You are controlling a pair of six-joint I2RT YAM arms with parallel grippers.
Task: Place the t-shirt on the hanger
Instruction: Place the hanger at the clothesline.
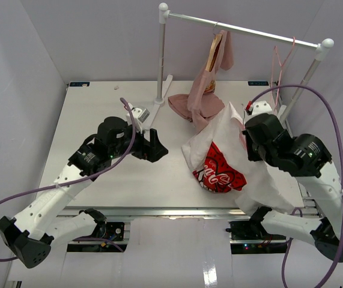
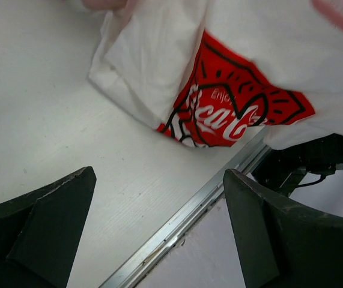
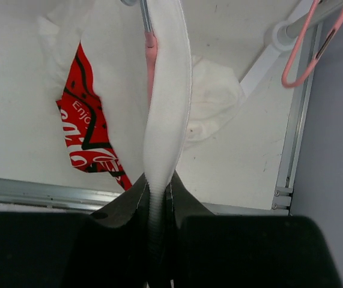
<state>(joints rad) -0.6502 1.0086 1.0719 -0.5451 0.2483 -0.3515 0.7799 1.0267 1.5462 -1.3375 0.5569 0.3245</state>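
The right gripper point(image 1: 244, 137) point(image 3: 158, 201) was pressed together on a white band of the t-shirt point(image 1: 219, 157) point(image 3: 168, 90). In its wrist view the band ran up from the fingers through the middle of the frame. Behind it, near the top, lay the t-shirt's hanger, pink with a grey metal hook.

In the top view the t-shirt sat right of centre. One end was raised at the gripper and the rest lay crumpled on the table point(image 1: 99, 108), reaching its near edge at lower right. The red graphic point(image 1: 219, 174) point(image 2: 231, 108) faced up at the shirt's lower left.

The left gripper point(image 1: 152, 147) point(image 2: 159, 231) was left of centre, apart from the shirt. Its fingers were spread wide with nothing between them. In its wrist view they filled the lower corners over bare table and the metal edge rail, and the shirt filled the upper right.

Another hanger point(image 1: 276, 66) point(image 3: 286, 78) hung on the rack point(image 1: 249, 29) at the upper right of the top view, clear of the t-shirt. A pink garment point(image 1: 204, 99) hung from the middle of the rack. Its lower part was heaped on the table at the top of the t-shirt, and whether they touched could not be told.
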